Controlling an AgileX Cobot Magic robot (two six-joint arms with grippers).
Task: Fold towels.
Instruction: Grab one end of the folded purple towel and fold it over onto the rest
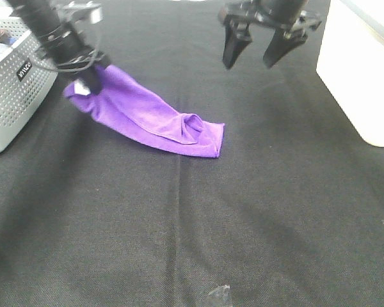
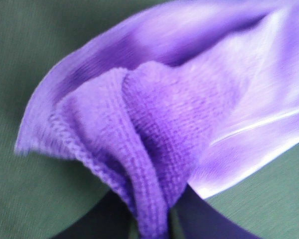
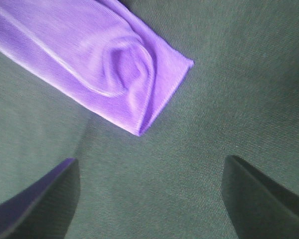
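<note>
My left hand [image 1: 89, 85] grips the towel's [image 1: 147, 115] end just beside the basket [image 1: 13, 83], my right hand [image 1: 255, 54] hangs released and empty, and the rest trails from the basket over the counter [image 1: 256, 217] as a rumpled strip, so folding is barely begun, I judge.

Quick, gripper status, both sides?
Left gripper: closed, pinching one end of the purple towel.
Right gripper: open, holding nothing.

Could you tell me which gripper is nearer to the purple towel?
Left. The left gripper is shut on one end of the purple towel; the right gripper hangs open, apart from its other end.
</note>
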